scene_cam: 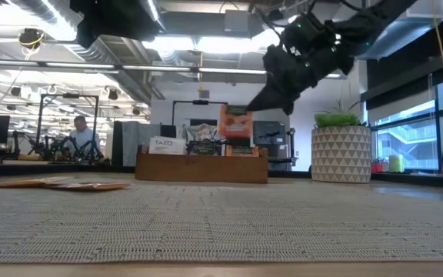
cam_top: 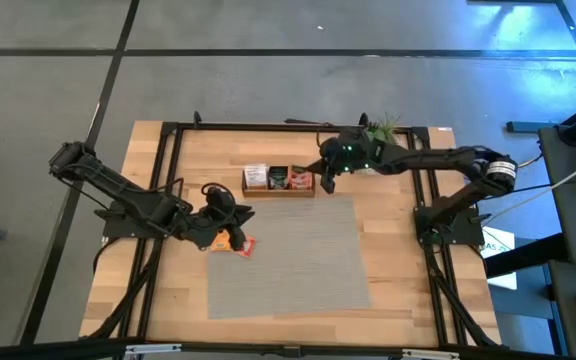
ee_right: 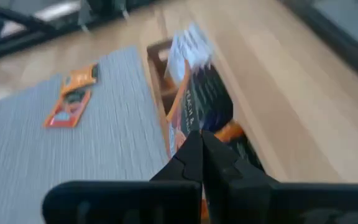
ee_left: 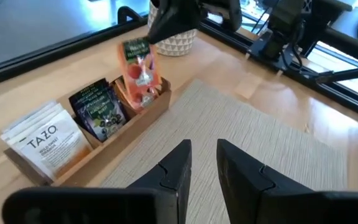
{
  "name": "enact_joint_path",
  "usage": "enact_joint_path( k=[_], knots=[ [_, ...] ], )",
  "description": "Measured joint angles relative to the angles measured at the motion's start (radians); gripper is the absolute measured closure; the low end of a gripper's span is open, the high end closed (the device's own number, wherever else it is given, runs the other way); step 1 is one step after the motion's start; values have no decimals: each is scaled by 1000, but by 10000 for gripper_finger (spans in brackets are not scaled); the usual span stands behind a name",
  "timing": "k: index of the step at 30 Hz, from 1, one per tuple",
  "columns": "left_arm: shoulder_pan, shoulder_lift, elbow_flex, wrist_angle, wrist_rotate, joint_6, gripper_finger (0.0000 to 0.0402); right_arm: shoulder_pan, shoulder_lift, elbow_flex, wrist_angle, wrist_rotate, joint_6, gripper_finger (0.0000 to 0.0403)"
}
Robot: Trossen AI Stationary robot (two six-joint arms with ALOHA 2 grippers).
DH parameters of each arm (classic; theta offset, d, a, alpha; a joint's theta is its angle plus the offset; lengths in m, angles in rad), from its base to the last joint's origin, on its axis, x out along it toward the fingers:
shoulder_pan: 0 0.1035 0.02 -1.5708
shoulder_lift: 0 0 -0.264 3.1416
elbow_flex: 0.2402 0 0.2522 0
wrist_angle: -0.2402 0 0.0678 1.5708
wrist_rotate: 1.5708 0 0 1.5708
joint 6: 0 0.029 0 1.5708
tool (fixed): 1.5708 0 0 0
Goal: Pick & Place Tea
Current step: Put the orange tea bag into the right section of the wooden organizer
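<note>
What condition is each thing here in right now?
Right gripper: shut on the orange tea sachet, held upright over the tray's end compartment.
Left gripper: slightly open, empty.
Brown wooden tray: holding upright sachets.
Loose orange sachets: lying flat on the grey mat.

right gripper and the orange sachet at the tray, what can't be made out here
- Right gripper: shut above the orange sachet in the tray; contact not clear in the low view, and blurred in its own wrist view.
- Loose sachets on the mat: count unclear, the left gripper overlaps them in the high view.
- Sachet count per compartment: too small in the high view.
</note>
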Motion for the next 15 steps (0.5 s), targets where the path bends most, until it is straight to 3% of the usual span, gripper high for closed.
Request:
enact_joint_path(
  k=[6, 15],
  knots=[
    [2, 0, 0, -1, 12, 0, 329, 5, 6, -72, 31, 90, -29, 403],
    [1, 0, 0, -1, 12, 11, 329, 29, 31, -83, 26, 82, -198, 403]
  ],
)
